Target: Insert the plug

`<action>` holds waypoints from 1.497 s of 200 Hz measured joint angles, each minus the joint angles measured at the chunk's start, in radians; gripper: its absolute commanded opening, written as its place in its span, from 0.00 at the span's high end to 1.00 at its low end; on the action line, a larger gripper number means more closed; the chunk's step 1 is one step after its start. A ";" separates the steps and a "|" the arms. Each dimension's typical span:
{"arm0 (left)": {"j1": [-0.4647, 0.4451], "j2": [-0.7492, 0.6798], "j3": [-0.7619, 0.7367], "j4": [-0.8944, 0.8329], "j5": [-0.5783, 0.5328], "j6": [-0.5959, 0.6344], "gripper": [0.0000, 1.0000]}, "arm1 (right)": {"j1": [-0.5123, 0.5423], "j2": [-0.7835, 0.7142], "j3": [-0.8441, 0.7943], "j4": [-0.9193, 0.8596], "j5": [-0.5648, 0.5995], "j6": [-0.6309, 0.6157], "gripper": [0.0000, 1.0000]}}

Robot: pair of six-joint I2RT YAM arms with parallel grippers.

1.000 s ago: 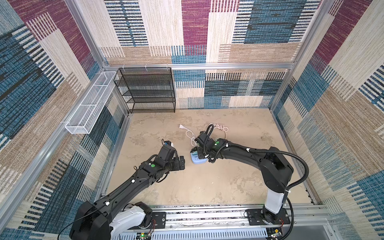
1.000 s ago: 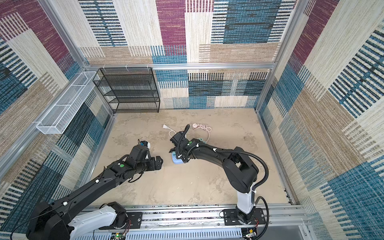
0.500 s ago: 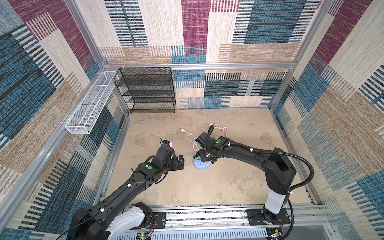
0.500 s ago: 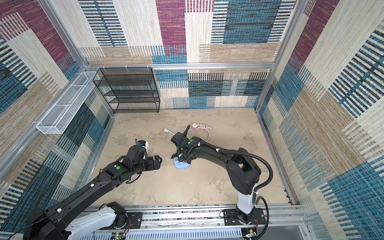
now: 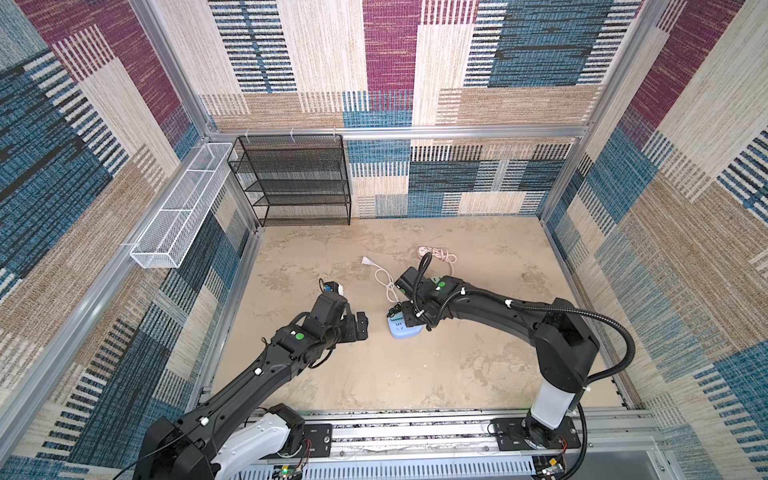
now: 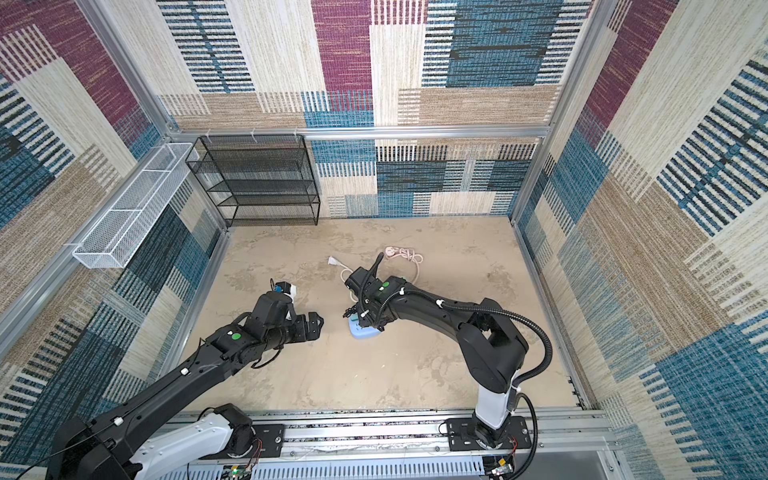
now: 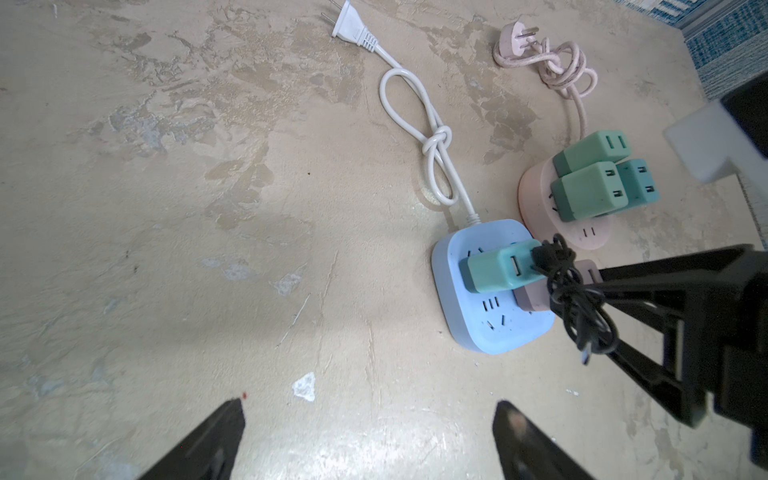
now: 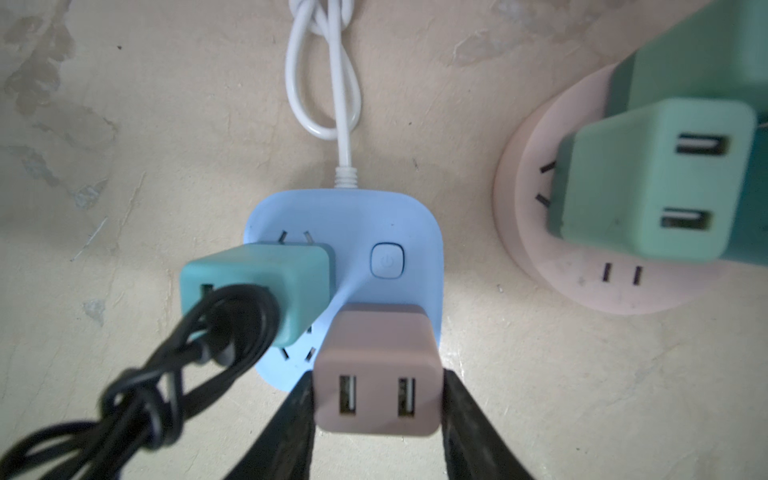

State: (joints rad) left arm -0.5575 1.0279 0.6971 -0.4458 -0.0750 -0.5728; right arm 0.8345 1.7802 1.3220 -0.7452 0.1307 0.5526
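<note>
1. Nearest me, the left gripper hangs over the bare tan tabletop. Its jaws are spread wide and hold nothing, and it is near the blue power strip without touching it.
2. On that strip the right gripper has its 2 black fingers pressed against both sides of the brown plug, gripping it. The plug stands at the strip's edge closest to the gripper, with its 2 USB slots facing the wrist camera.
3. A teal adapter crowds in from the neighbouring socket. A tangled black cable spills from it right beside 1 finger.
4. The plug's prongs are hidden under its body, so I cannot tell how deep it sits. In both top views the right gripper covers the plug, but a good part of the strip shows.
5. Just beyond is a round pink power strip carrying 3 green adapters. The right wrist view cuts off part of them.
6. Farther out, the white cord, knotted into a loop, runs from the blue strip to its loose 2-pin plug. The pink cord lies bunched nearby.
7. At the back wall stands a black mesh shelf, with a white wire basket on the left wall.
</note>
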 measured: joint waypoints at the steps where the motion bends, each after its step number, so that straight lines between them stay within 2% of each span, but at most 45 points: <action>1: 0.000 0.000 0.000 0.000 0.000 0.000 0.02 | 0.000 0.000 0.000 0.000 0.000 0.000 0.50; 34: 0.000 0.000 0.000 0.000 0.001 0.000 0.02 | 0.001 -0.016 0.000 0.000 0.000 0.000 0.49; 65: 0.000 0.000 0.000 0.000 0.003 0.000 0.02 | 0.001 -0.047 -0.001 -0.001 0.000 0.000 0.55; 96: 0.000 0.000 0.000 0.000 0.003 -0.003 0.02 | 0.001 -0.061 0.011 -0.003 0.002 -0.001 0.68; 159: 0.000 0.012 -0.002 0.005 0.008 -0.003 0.02 | 0.001 -0.031 0.016 0.006 -0.003 -0.009 0.87; 175: 0.000 0.013 -0.004 0.007 0.010 -0.003 0.02 | 0.001 -0.019 0.008 0.020 -0.016 -0.010 0.96; 208: 0.000 0.019 -0.007 0.008 0.025 -0.004 0.02 | 0.004 -0.011 0.003 0.058 -0.026 -0.015 0.97; 246: 0.000 0.027 -0.007 0.010 0.026 -0.004 0.02 | 0.007 -0.031 0.014 0.021 -0.032 -0.014 0.91; 279: 0.000 0.035 0.011 0.010 0.021 -0.003 0.01 | 0.001 -0.095 0.048 0.016 -0.007 -0.013 0.87; 299: 0.001 0.040 0.037 0.007 -0.010 -0.001 0.00 | -0.037 -0.167 0.011 0.047 -0.008 -0.034 0.84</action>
State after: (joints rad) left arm -0.5564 1.0676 0.7338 -0.4385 -0.0853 -0.5735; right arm 0.7975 1.6135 1.3334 -0.6979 0.1230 0.5182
